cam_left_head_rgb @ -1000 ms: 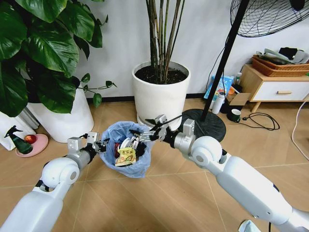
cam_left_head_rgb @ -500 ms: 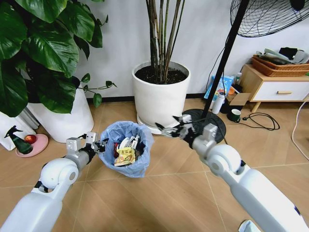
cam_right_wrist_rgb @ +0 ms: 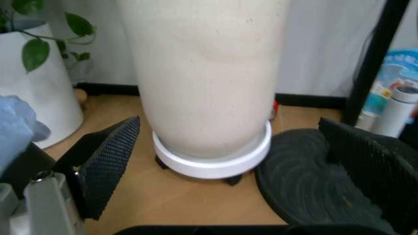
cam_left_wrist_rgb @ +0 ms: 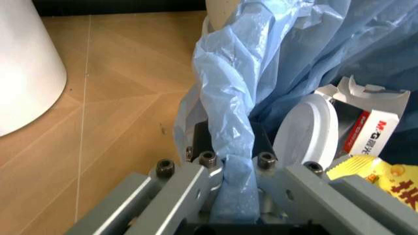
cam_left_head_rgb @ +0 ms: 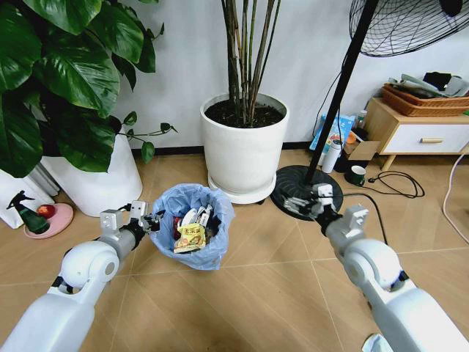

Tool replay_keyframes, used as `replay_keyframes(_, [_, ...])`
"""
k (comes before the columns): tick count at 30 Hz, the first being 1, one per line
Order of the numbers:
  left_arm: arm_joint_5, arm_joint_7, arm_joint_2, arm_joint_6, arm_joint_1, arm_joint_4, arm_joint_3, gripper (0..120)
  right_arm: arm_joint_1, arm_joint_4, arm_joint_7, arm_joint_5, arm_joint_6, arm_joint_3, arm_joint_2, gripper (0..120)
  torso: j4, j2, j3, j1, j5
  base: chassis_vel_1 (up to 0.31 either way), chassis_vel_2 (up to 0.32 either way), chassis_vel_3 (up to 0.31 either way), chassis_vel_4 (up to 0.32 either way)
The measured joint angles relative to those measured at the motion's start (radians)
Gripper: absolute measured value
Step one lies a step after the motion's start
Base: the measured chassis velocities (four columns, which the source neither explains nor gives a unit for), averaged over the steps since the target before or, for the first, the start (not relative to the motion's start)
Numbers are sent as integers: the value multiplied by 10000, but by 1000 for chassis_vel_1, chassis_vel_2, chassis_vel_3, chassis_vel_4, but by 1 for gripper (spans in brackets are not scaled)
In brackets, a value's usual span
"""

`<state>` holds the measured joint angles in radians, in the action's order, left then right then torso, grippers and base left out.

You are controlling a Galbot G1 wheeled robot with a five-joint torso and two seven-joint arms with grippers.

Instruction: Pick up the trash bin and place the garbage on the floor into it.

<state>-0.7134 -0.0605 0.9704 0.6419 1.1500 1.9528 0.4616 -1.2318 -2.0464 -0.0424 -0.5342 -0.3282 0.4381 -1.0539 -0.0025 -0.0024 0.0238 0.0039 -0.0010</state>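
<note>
Ahead, we are facing a big white plant pot [cam_left_head_rgb: 245, 143] on its saucer at twelve o'clock, with a fan stand's round black base [cam_left_head_rgb: 306, 192] just to its right and a second white pot [cam_left_head_rgb: 95, 180] off at ten o'clock under broad green leaves. A low wooden cabinet [cam_left_head_rgb: 414, 132] is standing at two o'clock.

The trash bin [cam_left_head_rgb: 192, 235] is sitting on the floor [cam_left_head_rgb: 249, 293] at eleven o'clock, in front of the big pot, its light-blue bag folded over the rim. Inside it we are seeing a yellow wrapper [cam_left_head_rgb: 191, 238], a white round lid [cam_left_wrist_rgb: 306, 132] and a red-and-white carton [cam_left_wrist_rgb: 371, 132].

Our left claw [cam_left_head_rgb: 149, 219] is pinching the bin's rim at its nine o'clock side, the fingers [cam_left_wrist_rgb: 185, 188] closed narrowly on the bunched blue plastic alone.

Our right claw [cam_left_head_rgb: 303, 202] is hanging at one o'clock over the fan base, its black pads [cam_right_wrist_rgb: 107, 164] spread wide, holding nothing.
</note>
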Motion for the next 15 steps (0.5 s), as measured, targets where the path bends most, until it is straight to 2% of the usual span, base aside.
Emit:
replay_keyframes(4, [9, -68, 12, 0, 133, 140, 96, 0, -483, -273, -6, 199, -23, 346, -362, 100, 5, 0, 0, 0, 0, 0, 0, 0, 0])
replay_keyframes(15, [-17, -125, -45, 0, 259, 296, 157, 0, -977, -441, 0, 334, -73, 523, -763, 100, 3, 0, 2, 1, 1, 0, 0, 0, 0])
